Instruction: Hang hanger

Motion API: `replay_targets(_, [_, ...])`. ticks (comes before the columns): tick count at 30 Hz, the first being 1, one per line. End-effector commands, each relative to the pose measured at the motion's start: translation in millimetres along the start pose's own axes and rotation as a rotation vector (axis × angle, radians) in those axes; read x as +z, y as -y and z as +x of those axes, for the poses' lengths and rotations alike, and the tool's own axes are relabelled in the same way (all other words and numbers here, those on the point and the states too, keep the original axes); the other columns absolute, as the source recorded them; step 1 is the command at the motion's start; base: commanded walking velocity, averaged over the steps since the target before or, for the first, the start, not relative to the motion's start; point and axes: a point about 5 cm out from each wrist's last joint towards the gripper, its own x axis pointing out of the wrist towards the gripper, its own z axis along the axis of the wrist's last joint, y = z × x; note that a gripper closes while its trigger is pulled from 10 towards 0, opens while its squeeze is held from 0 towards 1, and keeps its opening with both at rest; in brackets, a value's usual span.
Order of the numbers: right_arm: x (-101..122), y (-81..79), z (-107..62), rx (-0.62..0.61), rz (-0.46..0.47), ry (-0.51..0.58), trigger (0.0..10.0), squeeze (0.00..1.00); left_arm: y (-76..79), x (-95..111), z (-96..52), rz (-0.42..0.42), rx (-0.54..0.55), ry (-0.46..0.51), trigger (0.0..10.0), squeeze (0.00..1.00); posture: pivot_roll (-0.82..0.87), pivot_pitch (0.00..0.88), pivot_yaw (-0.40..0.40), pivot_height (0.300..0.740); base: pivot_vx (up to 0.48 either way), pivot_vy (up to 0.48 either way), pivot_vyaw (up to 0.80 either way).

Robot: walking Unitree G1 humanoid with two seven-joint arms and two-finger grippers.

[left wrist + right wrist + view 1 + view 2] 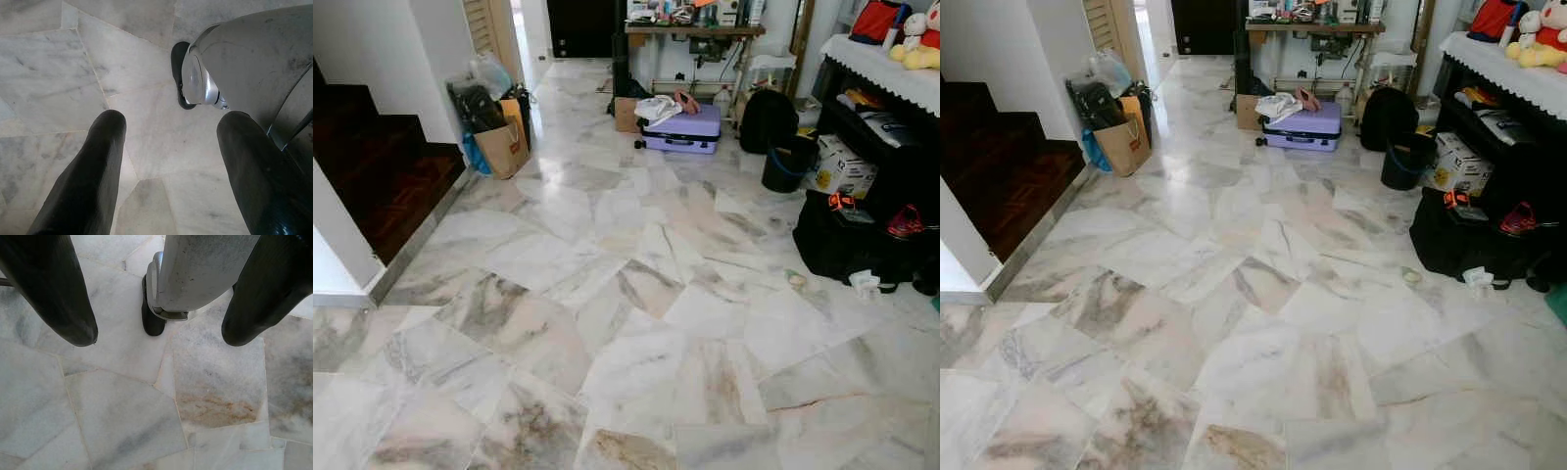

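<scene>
Marble floor [626, 323] seen from the head camera, bare across the near half. Clutter is confined to the far and right edges.

No brand or label text can be read anywhere. A red mark is printed on the brown paper bag [502, 147] at the left edge by the dark stairs [382, 166]; too small to resolve. Printing on the white cardboard box [842, 164] at the right edge is likewise illegible.

A lilac suitcase [683, 130] lies flat at the far edge, with white cloth [657, 107] piled on its lid. A black bin [787, 162] and black bags [847, 245] are grouped along the right edge.

The hanger cannot be made out in any view.

Left gripper [168, 129]: fingers spread, nothing between them, pointed down at floor beside the robot's leg [254, 58]. Right gripper [159, 335]: fingers spread, nothing held, above floor and the robot's foot [152, 316].
</scene>
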Motion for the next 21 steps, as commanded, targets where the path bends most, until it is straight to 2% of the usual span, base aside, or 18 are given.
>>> replay_targets(1, [76,-24.9,5.8,0.279,0.035,0.169,10.0,0.00,-38.0,70,-1.9,-0.184,0.055,0.205,10.0,0.00,0.12,0.047,-0.007,0.740,0.000,0.000,0.00])
replay_targets(4, [76,-24.0,5.7,0.277,0.069,0.179,10.0,0.00,-49.8,64,-4.7,-0.190,0.077,0.196,10.0,0.00,0.11,0.057,0.005,0.740,0.000,0.000,0.00])
replay_targets(8, [69,-21.3,5.5,0.266,0.091,0.169,10.0,0.00,-39.6,68,-2.4,-0.177,0.053,0.202,10.0,0.00,0.10,0.074,0.007,0.740,0.000,0.000,0.00])
replay_targets(14, [57,-19.7,5.2,0.249,0.086,0.144,10.0,0.00,-32.1,73,-0.8,-0.141,0.034,0.204,10.0,0.00,0.09,0.098,0.005,0.740,0.000,0.000,0.00])
replay_targets(16, [73,-11.7,5.2,0.243,0.079,0.166,10.0,0.00,-29.9,77,-0.5,-0.130,0.028,0.211,10.0,0.00,0.09,0.104,0.001,0.740,0.000,0.000,0.00])
replay_targets(21, [79,-8.4,5.1,0.236,0.040,0.162,10.0,0.00,-29.6,75,-0.4,-0.114,0.023,0.205,10.0,0.00,0.10,0.105,0.004,0.740,0.000,0.000,0.00])
